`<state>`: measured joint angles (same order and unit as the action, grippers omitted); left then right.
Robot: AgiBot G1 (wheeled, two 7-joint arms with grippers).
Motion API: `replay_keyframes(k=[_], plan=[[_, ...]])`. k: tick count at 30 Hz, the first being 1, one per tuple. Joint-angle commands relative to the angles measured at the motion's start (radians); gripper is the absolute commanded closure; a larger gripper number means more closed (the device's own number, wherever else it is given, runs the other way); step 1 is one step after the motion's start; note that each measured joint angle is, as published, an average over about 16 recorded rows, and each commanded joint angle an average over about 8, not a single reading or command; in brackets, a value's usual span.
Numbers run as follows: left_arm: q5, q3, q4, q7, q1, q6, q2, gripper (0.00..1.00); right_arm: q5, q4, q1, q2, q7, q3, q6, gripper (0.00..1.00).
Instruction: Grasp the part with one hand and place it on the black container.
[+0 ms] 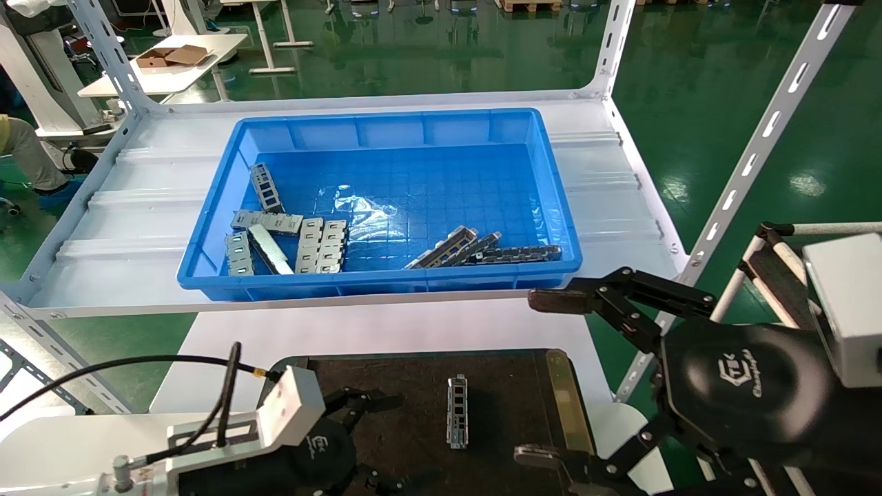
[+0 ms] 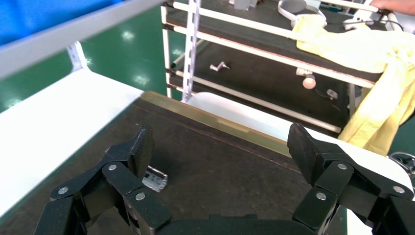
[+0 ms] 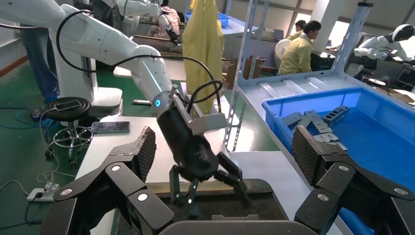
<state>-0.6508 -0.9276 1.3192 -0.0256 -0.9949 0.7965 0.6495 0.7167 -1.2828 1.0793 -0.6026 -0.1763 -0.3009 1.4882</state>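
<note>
Part (image 1: pixel 457 410) lies loose on black container (image 1: pixel 510 399), both grippers' fingers wide and empty: left gripper (image 1: pixel 375 441) close by could nudge it; right gripper (image 1: pixel 544 375) flanks the container's brass-edged side.

I count one part (image 1: pixel 457 410) lying on one black container (image 1: pixel 510 399), one blue bin (image 1: pixel 558 227) holding roughly ten metal pieces, and my two grippers.

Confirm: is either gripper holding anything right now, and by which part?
Nothing held. Left gripper and right gripper both show open, empty jaws. The part lies free on the black container.
</note>
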Motion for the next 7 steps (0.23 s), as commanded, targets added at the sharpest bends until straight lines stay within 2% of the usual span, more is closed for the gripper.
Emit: replay_keyframes(k=[1,7], plan=[[0.008,0.009,0.006,0.008,0.001,0.011,-0.018,0.0,0.0,0.0,0.0,0.0,0.0,0.0,0.0,0.0],[0.032,0.026,0.011,0.017,0.012,0.029,-0.053,0.0,0.0,0.0,0.0,0.0,0.0,0.0,0.0,0.0]])
